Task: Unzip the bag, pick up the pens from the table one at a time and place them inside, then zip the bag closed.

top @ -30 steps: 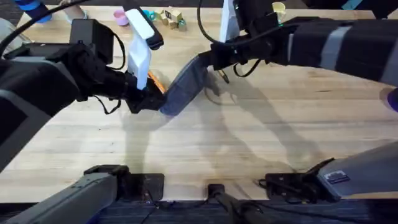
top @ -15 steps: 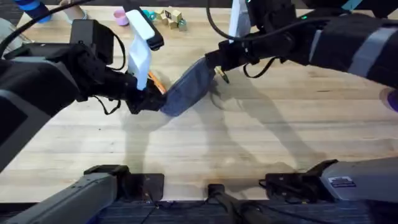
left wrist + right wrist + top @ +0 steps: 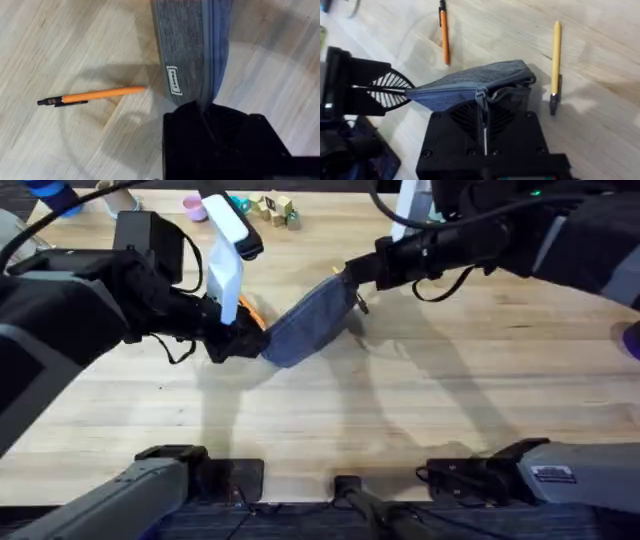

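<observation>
Overhead view: the bag (image 3: 310,328) lies slantwise at upper centre of the bench (image 3: 400,410), stretched between the two arms. The left gripper (image 3: 238,340) has its jaws closed on the bag's lower-left end, and the left wrist view shows the black jaws clamped over that end of the bag (image 3: 192,47). The right gripper (image 3: 352,278) pinches the upper-right end, and the right wrist view shows its jaws shut tight on the zipper pull (image 3: 481,95) at the edge of the bag (image 3: 470,85). An orange pen (image 3: 252,311) lies just beside the bag's lower-left end, partly behind the left arm. A yellow pen (image 3: 555,65) lies near the bag's other end. Below the bag the bench is bare across the middle of the frame. Small toys (image 3: 272,208) sit along the top edge, well apart from the bag.
</observation>
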You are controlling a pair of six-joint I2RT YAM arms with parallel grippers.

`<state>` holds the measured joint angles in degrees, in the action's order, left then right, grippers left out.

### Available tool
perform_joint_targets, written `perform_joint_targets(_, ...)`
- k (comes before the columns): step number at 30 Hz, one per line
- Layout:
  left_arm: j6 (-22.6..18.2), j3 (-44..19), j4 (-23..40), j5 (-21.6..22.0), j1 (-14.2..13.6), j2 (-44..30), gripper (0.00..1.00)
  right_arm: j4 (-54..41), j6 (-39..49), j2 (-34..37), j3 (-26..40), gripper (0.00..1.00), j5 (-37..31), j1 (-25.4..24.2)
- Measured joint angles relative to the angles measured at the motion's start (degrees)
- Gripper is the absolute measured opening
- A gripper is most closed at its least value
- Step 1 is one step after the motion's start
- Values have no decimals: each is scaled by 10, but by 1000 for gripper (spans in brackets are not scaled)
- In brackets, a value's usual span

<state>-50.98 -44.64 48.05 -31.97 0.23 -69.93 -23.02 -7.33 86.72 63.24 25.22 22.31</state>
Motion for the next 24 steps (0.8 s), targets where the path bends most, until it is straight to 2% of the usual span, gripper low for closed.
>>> perform_joint_targets(12,0,0,-3,-15,-3,0,42,-12,0,0,0,30,118,-63)
perform_joint_targets(20,0,0,-3,-12,-3,0,42,-8,13,0,0,31,149,-68)
perform_joint_targets(24,0,0,-1,-4,-3,0,42,2,18,0,0,31,143,-51)
